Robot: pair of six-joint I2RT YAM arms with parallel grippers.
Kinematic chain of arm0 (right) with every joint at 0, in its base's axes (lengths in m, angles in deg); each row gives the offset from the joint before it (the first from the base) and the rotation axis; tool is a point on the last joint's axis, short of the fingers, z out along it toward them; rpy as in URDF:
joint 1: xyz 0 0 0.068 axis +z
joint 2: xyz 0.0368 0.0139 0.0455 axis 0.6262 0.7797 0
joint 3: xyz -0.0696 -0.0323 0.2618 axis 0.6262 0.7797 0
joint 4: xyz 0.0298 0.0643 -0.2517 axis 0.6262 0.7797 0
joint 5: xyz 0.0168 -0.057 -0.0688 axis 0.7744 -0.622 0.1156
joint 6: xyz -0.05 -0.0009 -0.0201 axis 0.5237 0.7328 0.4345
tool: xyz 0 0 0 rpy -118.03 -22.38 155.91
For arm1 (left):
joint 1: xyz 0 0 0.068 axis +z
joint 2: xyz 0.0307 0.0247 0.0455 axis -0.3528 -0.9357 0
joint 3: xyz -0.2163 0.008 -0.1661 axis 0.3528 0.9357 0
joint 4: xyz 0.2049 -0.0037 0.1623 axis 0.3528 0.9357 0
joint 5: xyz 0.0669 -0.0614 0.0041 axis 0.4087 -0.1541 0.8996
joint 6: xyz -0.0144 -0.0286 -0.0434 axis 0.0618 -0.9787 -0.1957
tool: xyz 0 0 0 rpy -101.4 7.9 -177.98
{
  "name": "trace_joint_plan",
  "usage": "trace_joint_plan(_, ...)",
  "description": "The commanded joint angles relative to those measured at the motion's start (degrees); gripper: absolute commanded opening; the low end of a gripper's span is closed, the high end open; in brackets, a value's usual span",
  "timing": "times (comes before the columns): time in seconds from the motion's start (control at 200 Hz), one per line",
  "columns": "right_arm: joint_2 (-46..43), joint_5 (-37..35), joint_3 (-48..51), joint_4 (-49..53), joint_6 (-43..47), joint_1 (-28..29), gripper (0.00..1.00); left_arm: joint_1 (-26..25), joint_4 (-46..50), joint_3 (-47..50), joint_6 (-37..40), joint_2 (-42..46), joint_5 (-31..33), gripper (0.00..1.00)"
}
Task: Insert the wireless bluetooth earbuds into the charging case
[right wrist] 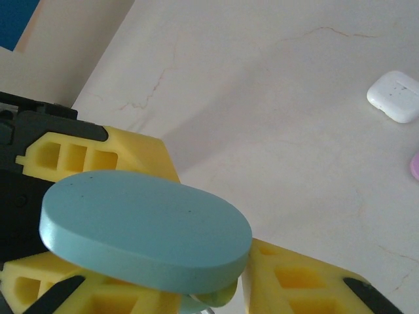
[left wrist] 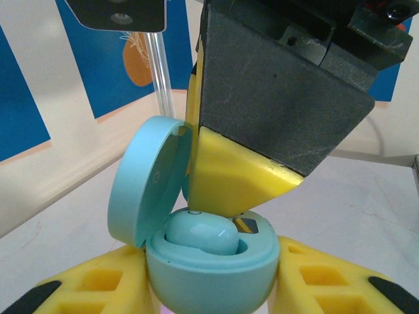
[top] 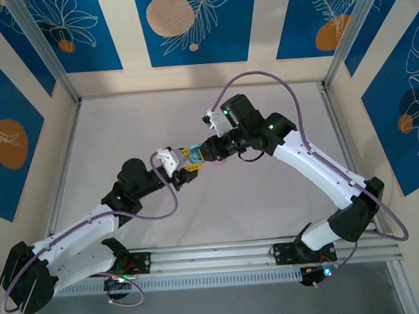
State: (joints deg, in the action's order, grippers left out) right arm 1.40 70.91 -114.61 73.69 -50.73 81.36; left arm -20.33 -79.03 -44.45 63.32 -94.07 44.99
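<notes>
**benchrat:** Where's the bud, and who's got what?

**yam_fan:** In the top view the two arms meet near the middle of the table [top: 125, 126]. The left gripper [left wrist: 209, 286] has its yellow fingers [left wrist: 85, 288] pinched on the teal case [left wrist: 209, 271] from 9 and 3 o'clock, so that one's holding. The lid [left wrist: 147, 176] is swung up and stands at about 10 o'clock from the case body. One teal earbud [left wrist: 200, 235] sits down in the well, with its top poking over the rim.

**benchrat:** And the right gripper [top: 198, 156]?

**yam_fan:** It comes in from 1 o'clock, and its yellow finger [left wrist: 229, 176] has its tip right on top of the bud, tight against the lid's inner edge. Honestly, nobody could tell from these shots if its jaws are pinching the bud or just resting there.

**benchrat:** Room to move?

**yam_fan:** Plenty. There's open tabletop on all sides out to the frame rails [top: 49, 60]. From the right wrist, a shut white case [right wrist: 395, 96] lies at 2 o'clock, well apart, and a pink sliver [right wrist: 415, 165] is cut off by the 3 o'clock edge.
</notes>
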Motion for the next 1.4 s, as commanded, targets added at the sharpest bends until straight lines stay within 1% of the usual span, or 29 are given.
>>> trace_joint_plan(0.0, -2.1, 4.4, -0.7, -0.3, 0.6, 0.3, 0.3, -0.3, -2.6, -0.7, -0.9, -0.1, 0.9, 0.4)
trace_joint_plan(0.11, -2.9, 5.0, -0.3, -0.8, 0.4, 0.2, 0.31, -0.3, -1.8, -0.9, -1.1, 0.0, 1.4, 0.4)
trace_joint_plan(0.34, -2.9, 5.0, 0.3, -0.2, 0.6, 0.0, 0.28, -0.3, -2.1, -1.1, -1.3, 0.1, 1.5, 0.39)
trace_joint_plan(0.47, -2.9, 6.1, 0.2, -0.3, 0.5, 0.0, 0.33, -0.2, -2.0, -1.1, -1.5, 0.0, 1.6, 0.4)
trace_joint_plan(0.605, -3.7, 7.6, 0.5, -1.3, 0.3, -0.3, 0.33, -0.2, -1.9, -1.0, -1.6, 0.0, 2.0, 0.4)
trace_joint_plan(0.83, -4.3, 9.1, 1.1, -1.2, -0.3, -1.4, 0.3, -0.3, -1.8, -1.2, -1.8, -0.3, 2.5, 0.4)
trace_joint_plan(0.935, -4.5, 10.5, 1.3, -1.6, -0.3, -1.5, 0.3, -0.2, -1.7, -1.3, -1.8, -0.3, 2.7, 0.4)
trace_joint_plan(1.105, -4.3, 7.7, 1.2, -0.9, -0.7, -1.8, 0.31, -0.3, -2.3, -1.0, -1.8, -0.2, 2.3, 0.4)
trace_joint_plan(1.251, -6.7, 7.2, 2.9, -3.4, -1.6, -2.8, 0.34, -0.3, -2.6, -0.9, -1.7, 0.0, 2.1, 0.4)
trace_joint_plan(1.396, -8.0, 7.9, 4.2, -5.0, -2.7, -4.2, 0.35, -0.2, -3.4, -0.6, -1.9, 0.1, 1.7, 0.39)
